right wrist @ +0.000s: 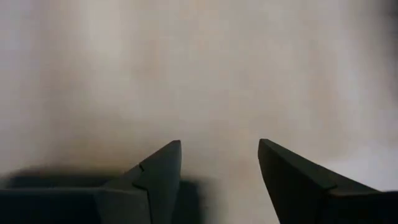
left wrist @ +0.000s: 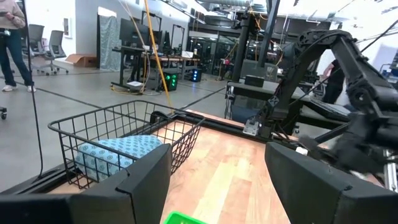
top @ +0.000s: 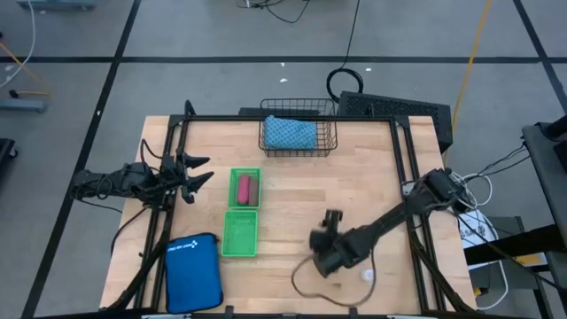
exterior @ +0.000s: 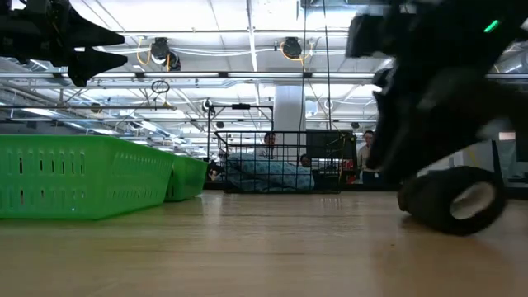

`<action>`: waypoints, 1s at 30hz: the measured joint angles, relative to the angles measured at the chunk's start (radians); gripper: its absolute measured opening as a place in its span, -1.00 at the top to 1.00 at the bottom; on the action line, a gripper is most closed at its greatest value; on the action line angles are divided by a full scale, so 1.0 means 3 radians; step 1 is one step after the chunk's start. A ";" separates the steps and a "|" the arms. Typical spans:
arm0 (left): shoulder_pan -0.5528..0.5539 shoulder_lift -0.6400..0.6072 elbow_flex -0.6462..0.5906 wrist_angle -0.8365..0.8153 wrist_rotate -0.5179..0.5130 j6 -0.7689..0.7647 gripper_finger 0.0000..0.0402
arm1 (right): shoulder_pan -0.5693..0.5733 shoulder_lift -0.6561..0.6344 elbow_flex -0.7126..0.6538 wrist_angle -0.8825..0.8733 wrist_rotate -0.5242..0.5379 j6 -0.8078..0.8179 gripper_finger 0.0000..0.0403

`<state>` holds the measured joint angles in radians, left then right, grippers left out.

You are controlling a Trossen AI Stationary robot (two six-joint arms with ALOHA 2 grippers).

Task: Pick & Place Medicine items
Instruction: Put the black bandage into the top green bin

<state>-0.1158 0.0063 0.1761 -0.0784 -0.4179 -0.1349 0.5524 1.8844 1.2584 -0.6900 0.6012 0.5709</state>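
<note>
Bench (top: 354,195): pink piece (top: 244,188) and brown piece (top: 253,189) in the far green tray (top: 244,171), near green tray (top: 240,234) seemingly bare, 1 white bottle (top: 366,275) left beside the low right gripper (top: 331,217), fingers apart, empty; left gripper (top: 200,170) raised, fingers apart.

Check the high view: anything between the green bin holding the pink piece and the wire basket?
Nothing. In the high view, only bare wood separates the green bin with the pink piece from the wire basket.
</note>
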 joint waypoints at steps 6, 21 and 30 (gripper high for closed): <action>0.0001 0.0000 0.0000 0.0000 0.0000 0.0000 -0.34 | -0.0366 -0.0036 0.0006 -0.0036 0.0986 0.0725 0.06; 0.0001 0.0000 0.0000 0.0002 0.0000 0.0000 -0.34 | -0.0796 -0.0303 0.0011 0.2502 -0.0923 0.0505 0.12; 0.0000 0.0000 0.0000 0.0001 0.0000 0.0000 -0.34 | -0.0428 -0.0300 0.0010 0.4575 -0.1863 -0.0603 0.11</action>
<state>-0.1158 0.0063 0.1761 -0.0780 -0.4179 -0.1349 0.4241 1.7943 1.2613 0.6826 0.0424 0.3901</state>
